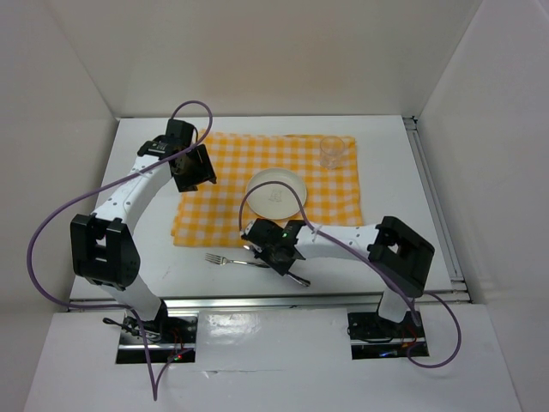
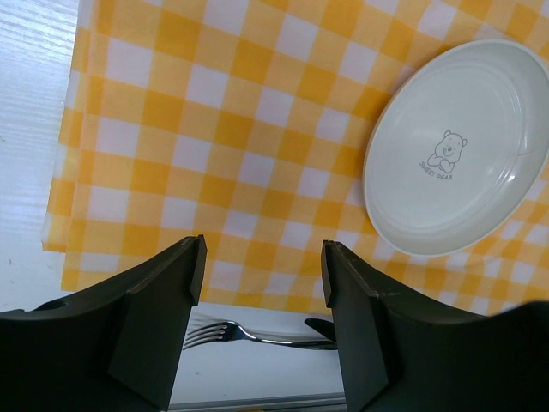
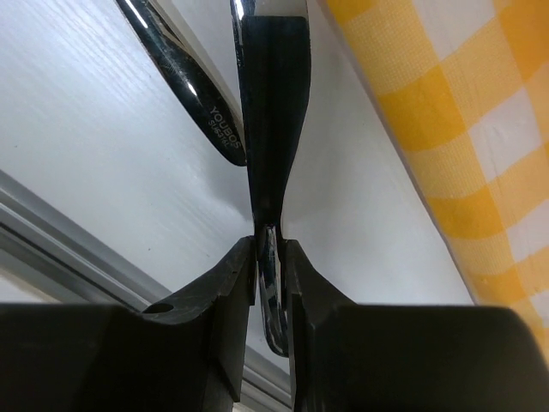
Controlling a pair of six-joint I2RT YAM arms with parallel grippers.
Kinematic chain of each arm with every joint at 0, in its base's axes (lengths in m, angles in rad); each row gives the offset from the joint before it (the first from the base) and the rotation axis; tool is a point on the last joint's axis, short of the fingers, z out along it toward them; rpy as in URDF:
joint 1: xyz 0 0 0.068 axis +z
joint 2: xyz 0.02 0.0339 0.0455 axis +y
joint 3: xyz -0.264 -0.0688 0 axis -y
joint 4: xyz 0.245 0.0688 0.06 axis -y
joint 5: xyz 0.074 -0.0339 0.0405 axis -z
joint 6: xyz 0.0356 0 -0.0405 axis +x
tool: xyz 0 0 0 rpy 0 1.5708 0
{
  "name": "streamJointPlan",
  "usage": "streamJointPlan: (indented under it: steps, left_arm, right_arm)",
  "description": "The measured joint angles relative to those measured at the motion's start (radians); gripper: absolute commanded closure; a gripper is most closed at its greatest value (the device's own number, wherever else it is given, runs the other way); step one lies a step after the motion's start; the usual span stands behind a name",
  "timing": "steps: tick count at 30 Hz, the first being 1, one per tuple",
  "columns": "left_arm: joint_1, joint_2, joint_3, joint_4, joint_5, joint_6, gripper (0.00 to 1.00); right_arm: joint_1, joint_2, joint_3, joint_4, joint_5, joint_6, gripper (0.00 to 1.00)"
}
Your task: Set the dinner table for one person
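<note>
The right claw (image 3: 270, 245) is pressed together on a slim, shiny steel utensil (image 3: 273, 103), pinching it edge-on, with a short end poking back between the fingers. It is a table knife. Just beside it, on the side away from the cloth, lies the polished, stamped handle of a steel fork (image 3: 193, 81), apart from the pinched piece. Both are over the large matte white desk (image 3: 103, 172), which spreads under everything in front of the arm bases. A grey metal rail (image 3: 51, 249) runs along its near edge. On the claw's other side is the border of a yellow-and-white checked cloth (image 3: 463, 129), spread flat on the desk's middle.

The left claw (image 2: 262, 257) is spread wide with nothing between its fingers, hanging above the cloth's left part. A round white plate with a small bear drawing (image 2: 455, 146) sits on the cloth. A clear glass tumbler (image 1: 333, 151) stands upright near the cloth's far right corner.
</note>
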Motion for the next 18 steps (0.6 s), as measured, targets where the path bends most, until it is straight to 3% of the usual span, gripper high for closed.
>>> streamJointPlan:
  steps: [12, 18]
  left_arm:
    - [0.0, 0.0, 0.0, 0.002, 0.001, 0.0, 0.27]
    - [0.0, 0.0, 0.0, 0.004, 0.002, 0.0, 0.27]
  right_arm:
    - [0.006, -0.035, 0.001, -0.015, 0.023, -0.002, 1.0]
    - [-0.068, -0.093, 0.03, -0.03, 0.034, 0.021, 1.0]
